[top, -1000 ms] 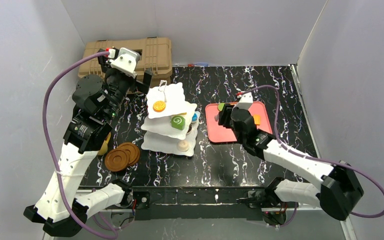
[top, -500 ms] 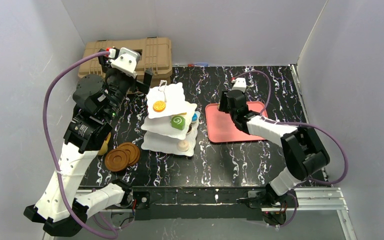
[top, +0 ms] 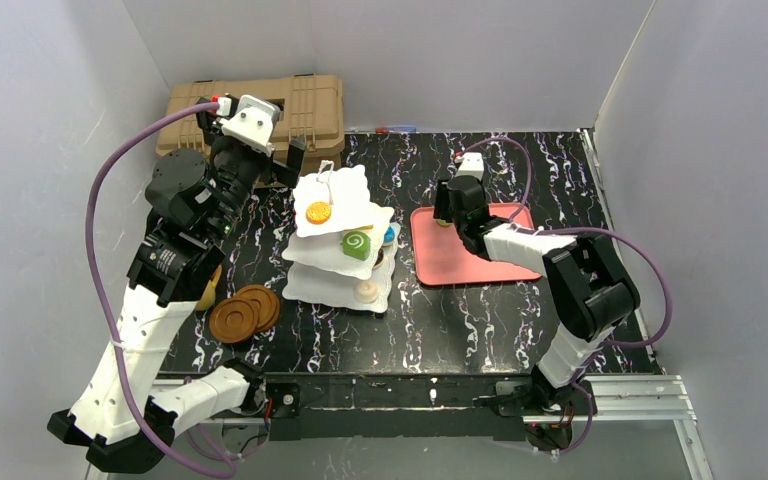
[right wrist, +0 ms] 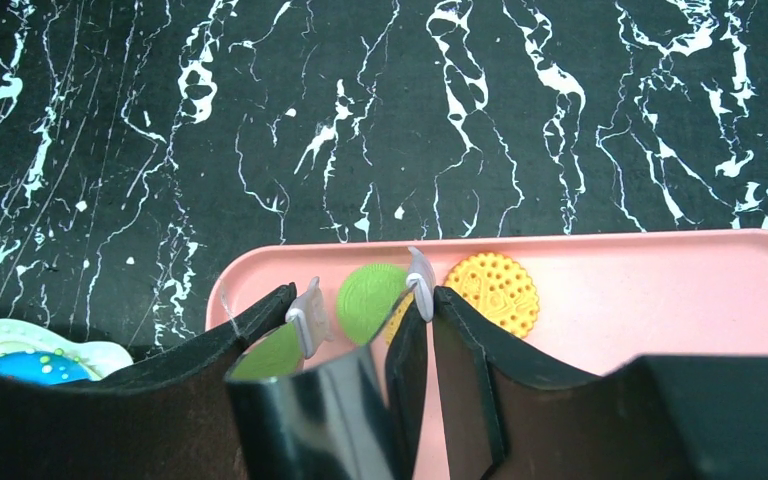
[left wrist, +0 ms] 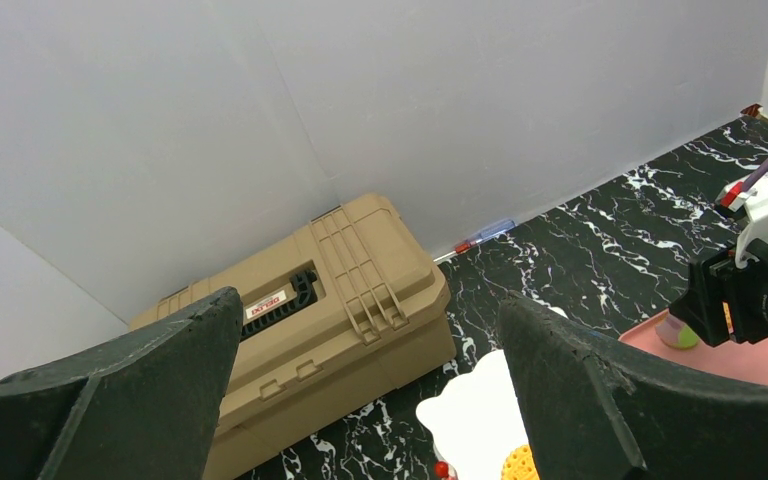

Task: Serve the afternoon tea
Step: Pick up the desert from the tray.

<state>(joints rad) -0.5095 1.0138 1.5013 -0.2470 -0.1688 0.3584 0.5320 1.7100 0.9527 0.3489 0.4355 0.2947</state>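
Observation:
The white three-tier stand [top: 340, 240] stands left of centre, with a yellow waffle biscuit [top: 318, 212], a green swirl cake [top: 357, 245] and other toy pastries on its plates. My left gripper [top: 290, 160] hangs open and empty beside the stand's top, in front of the tan case. My right gripper [right wrist: 365, 300] is shut on black tongs [right wrist: 330, 400] with pale tips. The tips straddle a round green pastry [right wrist: 370, 298] at the far left corner of the pink tray [right wrist: 660, 290]. A yellow dotted biscuit [right wrist: 495, 290] lies just right of it. Brown saucers [top: 245, 310] sit near the left arm.
The tan ribbed case [left wrist: 340, 300] lies at the back left against the wall. A pen [top: 390, 129] rests along the back edge. A yellow cup [top: 208, 290] is half hidden behind the left arm. Grey walls close in three sides.
My right arm has swung its wrist from over the tray's left half back to the tray's far left corner, elbow now folded right. The left arm has not moved.

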